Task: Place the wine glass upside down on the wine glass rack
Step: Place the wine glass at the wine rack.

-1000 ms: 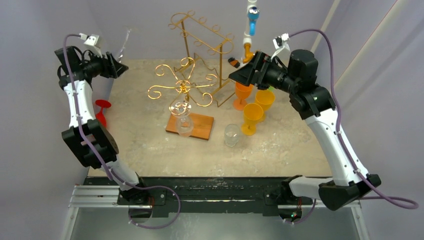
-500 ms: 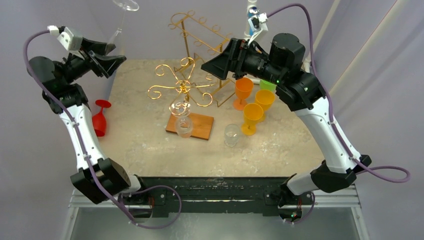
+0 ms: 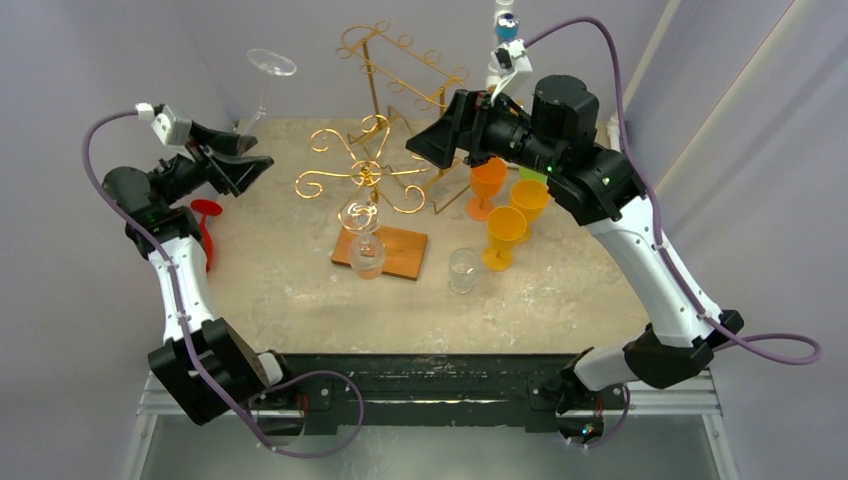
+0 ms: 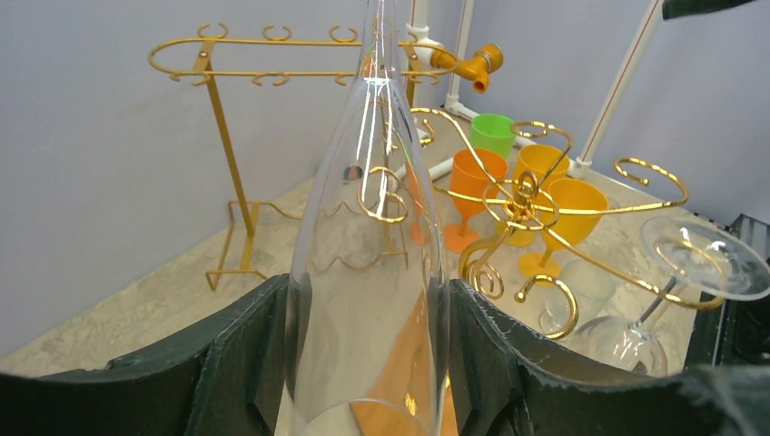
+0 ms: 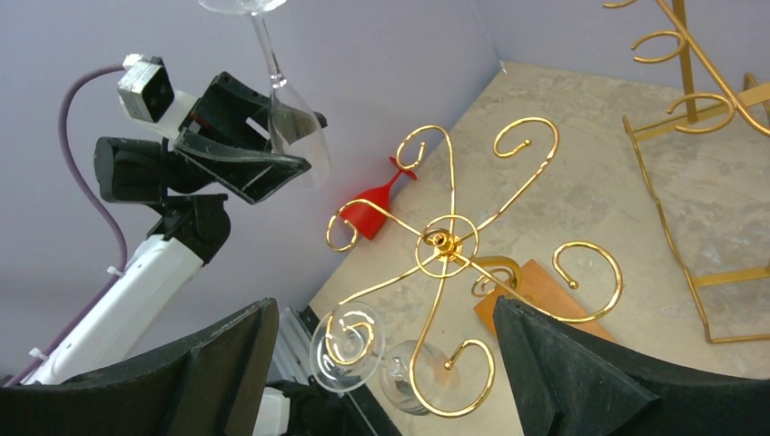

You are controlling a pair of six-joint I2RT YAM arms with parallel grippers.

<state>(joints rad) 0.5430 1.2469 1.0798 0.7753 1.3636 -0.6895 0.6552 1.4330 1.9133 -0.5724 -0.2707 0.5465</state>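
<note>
My left end effector (image 3: 245, 158) clamps wine glass (image 3: 272, 63) bowl, stem roughly upright, foot up, over tabletop (image 3: 300, 290) far-left corner. Rack (image 3: 368, 172) lies rightward. My right end effector (image 3: 425, 142) spread wide, empty.

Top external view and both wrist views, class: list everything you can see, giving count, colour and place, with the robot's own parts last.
wine glass: 2, clear; one base-up in the left gripper, one hanging upside down on the spiral rack
spiral rack: 1, gold, table centre, on a wooden base
tall rack: 1, gold, at the back
goblets: 1 orange, 2 yellow, right of the racks
cup: 1, green, behind the goblets
tumbler: 1, clear, in front of the goblets
red glass: 1, left table edge
tap: 1, orange, back wall
table: 1, beige
left gripper: shut on the wine glass
right gripper: open, empty, near the racks
</note>
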